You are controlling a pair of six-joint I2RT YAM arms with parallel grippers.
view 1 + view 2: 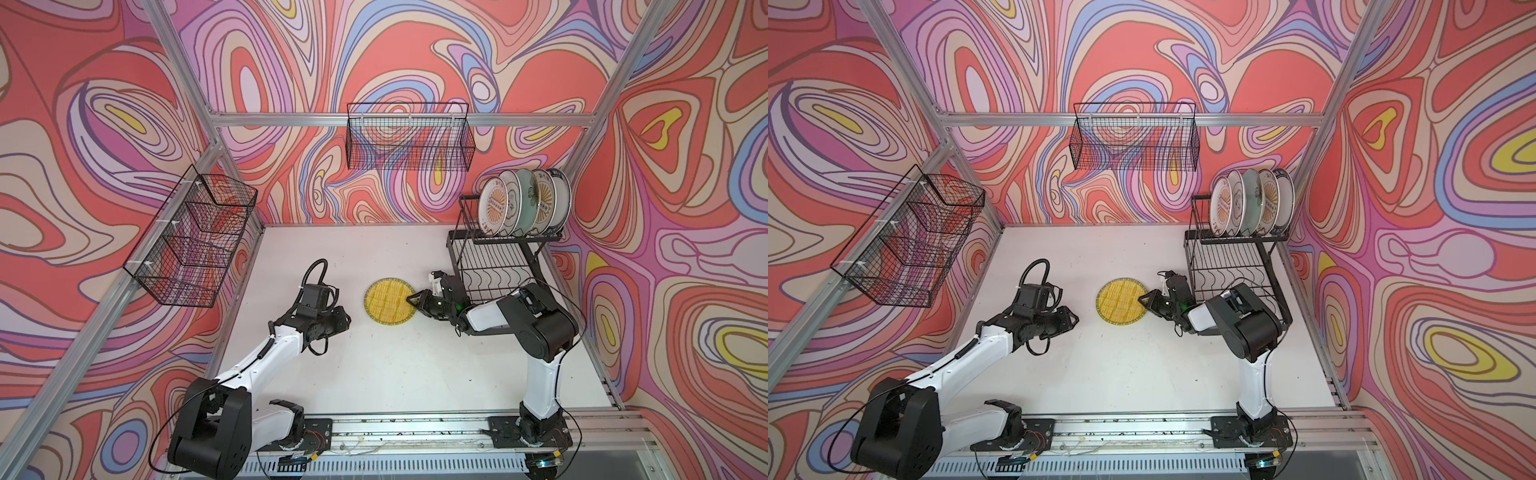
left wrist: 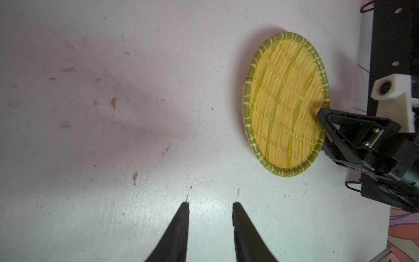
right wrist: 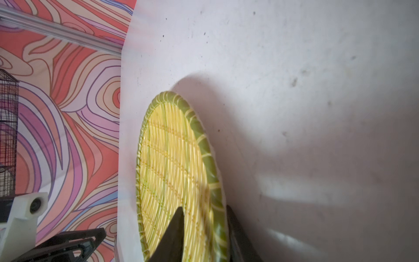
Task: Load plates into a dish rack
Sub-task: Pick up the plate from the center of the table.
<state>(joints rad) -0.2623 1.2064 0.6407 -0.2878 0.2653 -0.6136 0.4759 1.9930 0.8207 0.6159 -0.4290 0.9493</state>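
Wrist cam showed my right gripper [image 3: 204, 209] straddling the yellow plate [image 3: 172, 158] at its near rim, couldn't tell if clamped. Both top views hid the lower jaw. My left gripper [image 2: 210, 205] sat open.

No text can be read in any view. The plates [image 1: 523, 203] in the rack [image 1: 490, 266] carry dark marks like lettering in both top views: a band across the front sunburst plate [image 1: 494, 205] and marks along the rim of the rearmost plate [image 1: 562, 199]. All are too small to make out.
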